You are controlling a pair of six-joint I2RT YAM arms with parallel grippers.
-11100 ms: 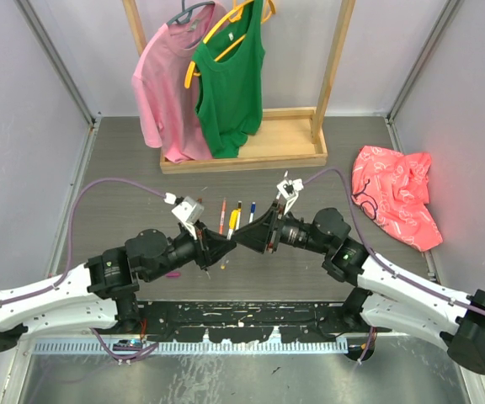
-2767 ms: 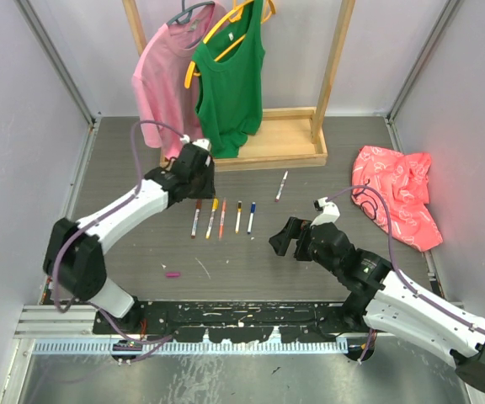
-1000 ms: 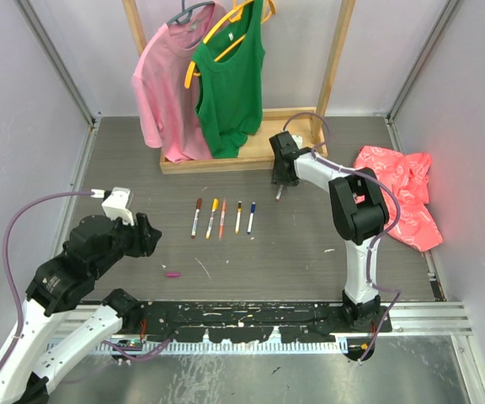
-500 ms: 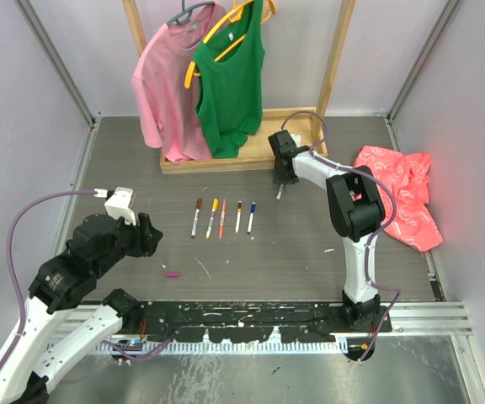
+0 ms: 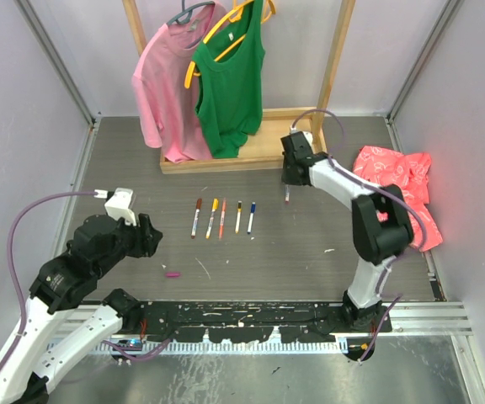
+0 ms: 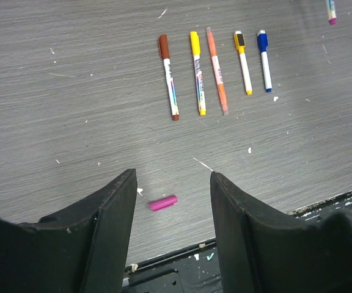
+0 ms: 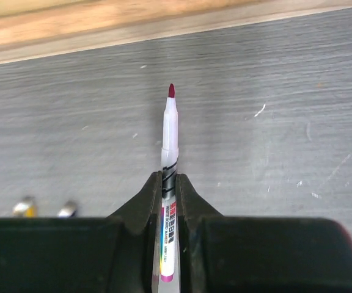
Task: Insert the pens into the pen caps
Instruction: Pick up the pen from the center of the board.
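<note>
My right gripper (image 5: 287,183) (image 7: 170,178) is shut on a white pen (image 7: 170,131) (image 5: 287,196), uncapped, its magenta tip pointing away from me toward the wooden rack. A loose magenta pen cap (image 6: 163,202) (image 5: 172,274) lies on the table near the front edge, between and just ahead of the fingers of my left gripper (image 6: 172,178) (image 5: 147,236), which stands open and holds nothing. A row of capped pens (image 6: 216,67) (image 5: 223,216) lies mid-table, with brown (image 6: 164,44), yellow, orange and blue (image 6: 262,39) caps on them.
A wooden clothes rack base (image 5: 259,152) stands at the back with a pink shirt (image 5: 165,84) and a green top (image 5: 230,80) hanging. A red cloth (image 5: 397,192) lies at the right. A black rail (image 5: 242,316) runs along the near edge.
My right gripper has shut on the pen by the rack and carried it slightly right and toward me. The left arm has moved to the left.
</note>
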